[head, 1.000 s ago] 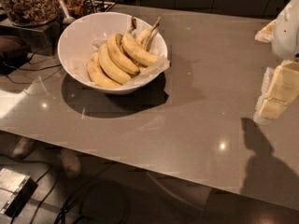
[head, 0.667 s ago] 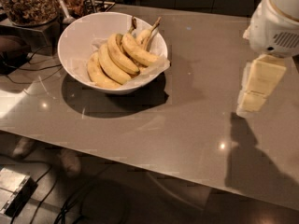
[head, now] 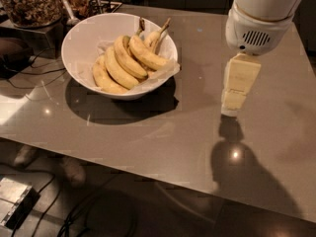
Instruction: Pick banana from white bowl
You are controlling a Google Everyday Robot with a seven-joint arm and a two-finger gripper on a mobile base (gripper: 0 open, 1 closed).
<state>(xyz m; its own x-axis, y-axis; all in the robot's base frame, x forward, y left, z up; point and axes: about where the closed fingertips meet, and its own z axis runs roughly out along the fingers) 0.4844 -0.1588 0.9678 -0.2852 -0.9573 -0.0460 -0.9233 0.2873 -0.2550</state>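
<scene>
- The bowl (head: 81,36) sits at the back left of the table (head: 148,137), just beside a jar (head: 29,3) of nuts. That leaves its right side open for an approach.
- Paper (head: 165,71) lines the bowl and laps over its right rim, probably to cushion the fruit.
- The banana (head: 148,56) lies on top of the heap at the right side of the bowl. It slants down toward the rim, with its stem pointing up and back, and nothing covers it, which likely makes it the easiest one to lift.
- The other bananas (head: 111,73) lie packed side by side to its left and partly under it, leaning on the bowl wall. A careless grasp could drag one of them along.
- The gripper (head: 232,105) hangs over bare table well to the right of the bowl, pointing straight down and carrying nothing.
- It is seen side-on as one pale column, so I cannot tell whether it is spread or pressed together.
- It seems to be held high enough to pass over the rim without bumping it.
- The pick has not begun. My judgement is that the next move must carry the gripper left over the rim and line it up across the banana's width.
</scene>
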